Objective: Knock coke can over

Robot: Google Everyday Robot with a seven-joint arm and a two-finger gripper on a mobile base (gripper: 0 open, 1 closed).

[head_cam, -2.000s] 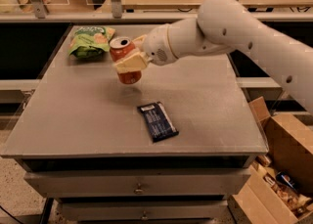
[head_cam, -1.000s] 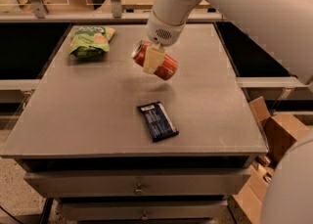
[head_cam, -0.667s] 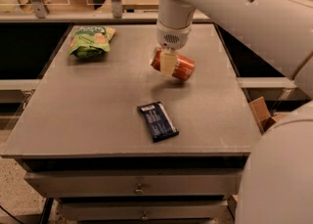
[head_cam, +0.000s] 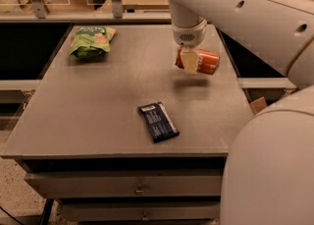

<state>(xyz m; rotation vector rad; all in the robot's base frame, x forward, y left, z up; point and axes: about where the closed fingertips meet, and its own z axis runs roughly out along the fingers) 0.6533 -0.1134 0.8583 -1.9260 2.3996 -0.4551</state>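
gripper (head_cam: 192, 60): upper right of centre, fingers opening around coke can (head_cam: 209, 62)
coke can: lying sideways between the fingers, above table (head_cam: 93, 103), shadow beneath
green bag (head_cam: 91, 41): upper left of table
dark wrapper (head_cam: 158, 121): lower centre

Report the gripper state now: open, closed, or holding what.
Gripper: opening around the coke can, which is still between its fingers, on its side just above the far right part of the table.
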